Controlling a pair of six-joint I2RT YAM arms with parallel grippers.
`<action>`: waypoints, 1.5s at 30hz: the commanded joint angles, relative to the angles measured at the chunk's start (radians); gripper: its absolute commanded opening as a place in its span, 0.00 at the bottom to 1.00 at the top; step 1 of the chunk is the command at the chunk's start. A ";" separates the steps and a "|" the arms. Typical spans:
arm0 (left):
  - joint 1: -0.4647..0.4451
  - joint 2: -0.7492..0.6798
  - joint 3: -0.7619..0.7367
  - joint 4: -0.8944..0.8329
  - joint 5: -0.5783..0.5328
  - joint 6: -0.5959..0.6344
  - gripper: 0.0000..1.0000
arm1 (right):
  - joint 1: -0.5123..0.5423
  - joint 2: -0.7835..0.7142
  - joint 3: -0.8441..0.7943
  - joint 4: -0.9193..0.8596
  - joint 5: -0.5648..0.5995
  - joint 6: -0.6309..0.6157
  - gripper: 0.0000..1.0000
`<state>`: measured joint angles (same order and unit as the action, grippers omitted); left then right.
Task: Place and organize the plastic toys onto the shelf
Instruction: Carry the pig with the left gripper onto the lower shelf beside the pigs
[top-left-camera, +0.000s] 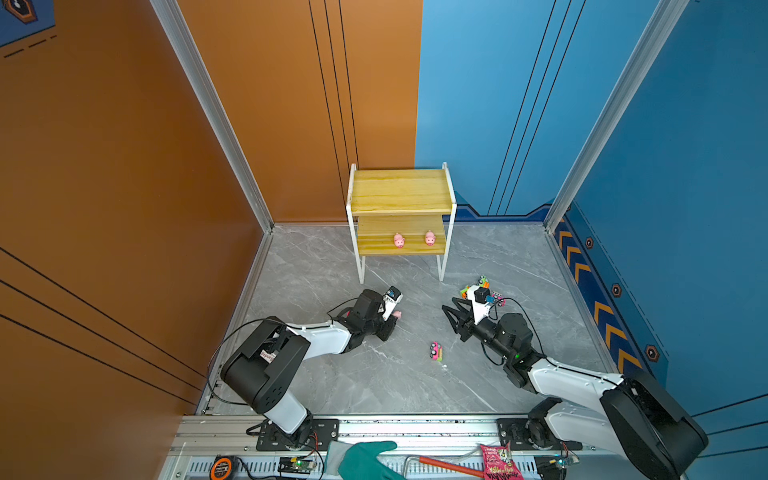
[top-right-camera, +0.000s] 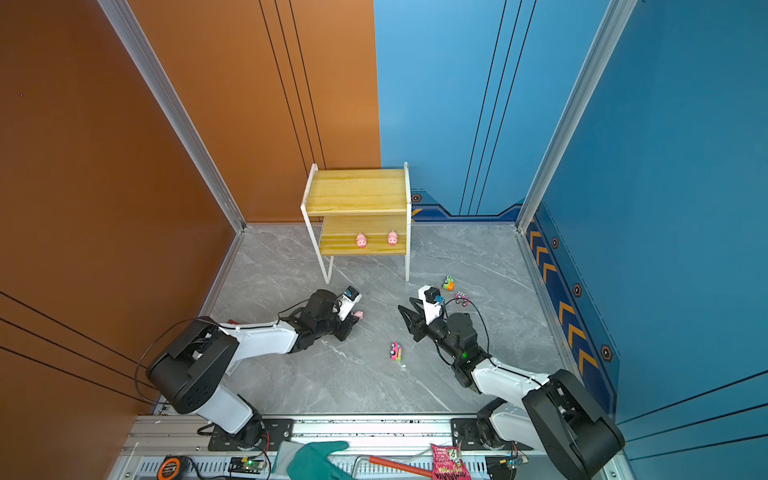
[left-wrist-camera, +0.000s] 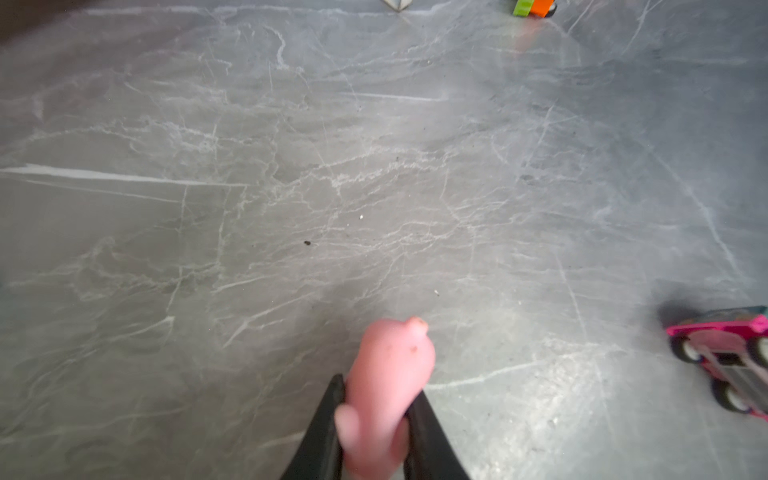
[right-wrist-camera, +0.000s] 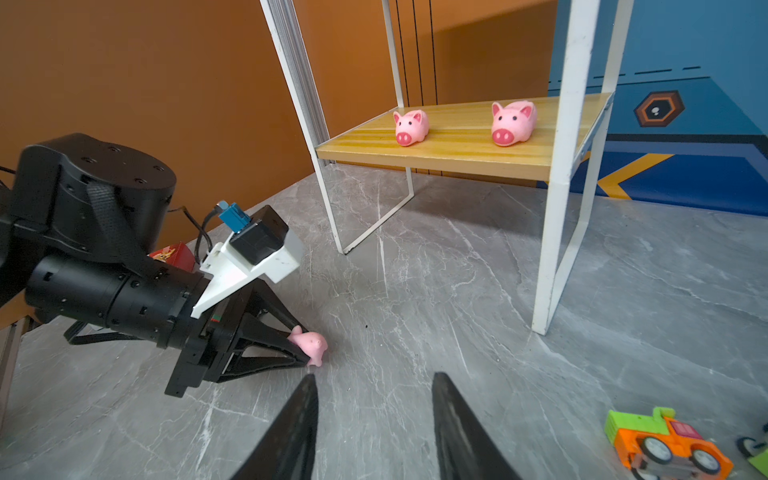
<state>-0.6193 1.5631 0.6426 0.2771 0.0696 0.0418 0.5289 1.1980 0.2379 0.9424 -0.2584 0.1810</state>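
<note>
Left gripper (left-wrist-camera: 378, 395) clamped shut on a pink pig (left-wrist-camera: 388, 374), down at the grey marbled floor (left-wrist-camera: 291, 166). Near its tips, off to one side, a pink truck (left-wrist-camera: 723, 357) tipped over, wheels showing. Across from it, right gripper (right-wrist-camera: 374, 376) parted a little, holding nothing, an orange-and-green truck (right-wrist-camera: 665, 444) near. Farther ahead of both, the shelf (right-wrist-camera: 457, 160), a second pig (right-wrist-camera: 410, 126) and a third pig (right-wrist-camera: 513, 122) upright, apart, on its lower board.

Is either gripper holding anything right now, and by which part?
The left gripper pinches a pink pig by its sides at one end, the rest poking out. The right gripper is open, holding nothing.
</note>
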 joint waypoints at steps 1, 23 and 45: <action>-0.028 -0.071 0.056 -0.095 -0.162 -0.058 0.23 | -0.004 0.002 -0.012 0.026 -0.002 0.009 0.46; 0.018 -0.099 0.488 -0.419 -0.561 -0.269 0.26 | 0.018 -0.045 -0.007 -0.021 0.011 -0.018 0.45; 0.080 0.061 0.635 -0.394 -0.510 -0.304 0.27 | 0.019 -0.038 -0.008 -0.010 0.013 -0.013 0.46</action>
<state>-0.5522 1.6070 1.2446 -0.1242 -0.4561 -0.2455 0.5442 1.1667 0.2375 0.9340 -0.2581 0.1799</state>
